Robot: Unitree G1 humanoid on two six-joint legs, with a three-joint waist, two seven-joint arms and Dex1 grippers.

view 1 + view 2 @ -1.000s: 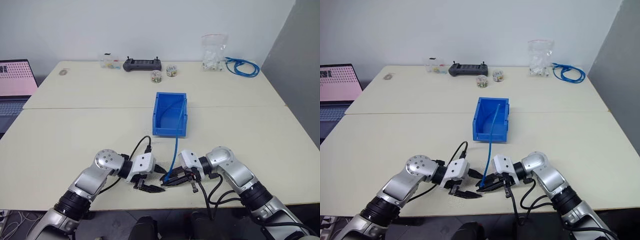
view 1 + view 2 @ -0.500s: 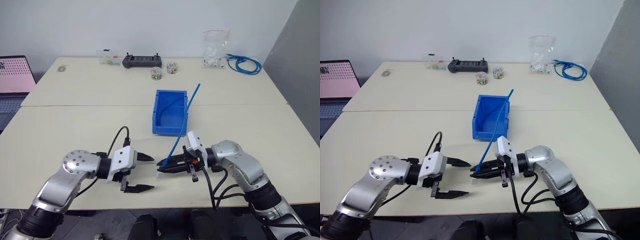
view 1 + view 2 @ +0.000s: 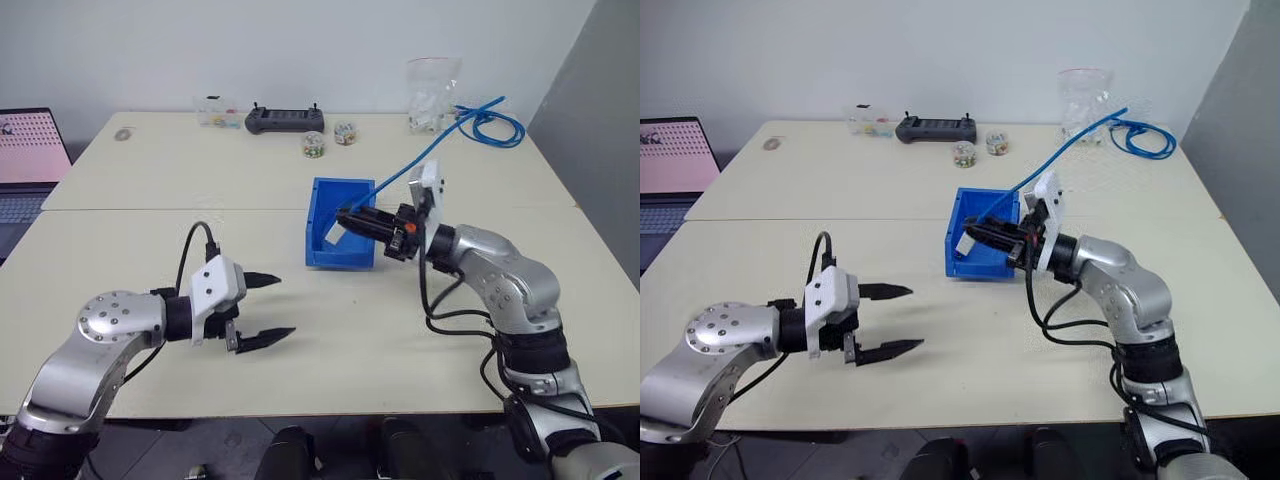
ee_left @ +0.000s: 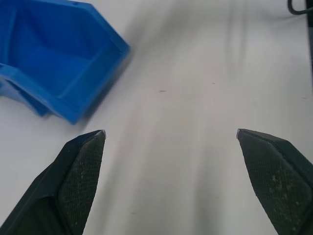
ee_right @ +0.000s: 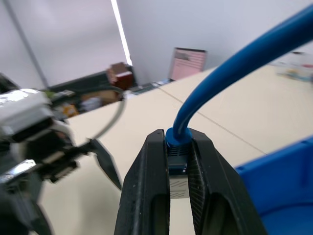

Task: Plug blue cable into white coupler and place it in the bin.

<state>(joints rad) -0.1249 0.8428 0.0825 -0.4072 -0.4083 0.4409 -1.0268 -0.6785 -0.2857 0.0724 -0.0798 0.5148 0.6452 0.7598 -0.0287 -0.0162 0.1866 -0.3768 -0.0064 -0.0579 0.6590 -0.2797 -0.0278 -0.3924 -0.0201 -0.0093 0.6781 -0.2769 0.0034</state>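
One blue cable (image 3: 430, 160) rises slanting from the right gripper (image 3: 348, 220), whose fingers pinch its plug end together with the white coupler (image 3: 333, 232) hanging at the fingertips, above the bin (image 3: 318, 250) on the table (image 3: 150, 260). Well apart to the left, the left gripper (image 3: 262, 308) hovers over bare tabletop with its fingers (image 4: 78, 176) spread wide and nothing between them.
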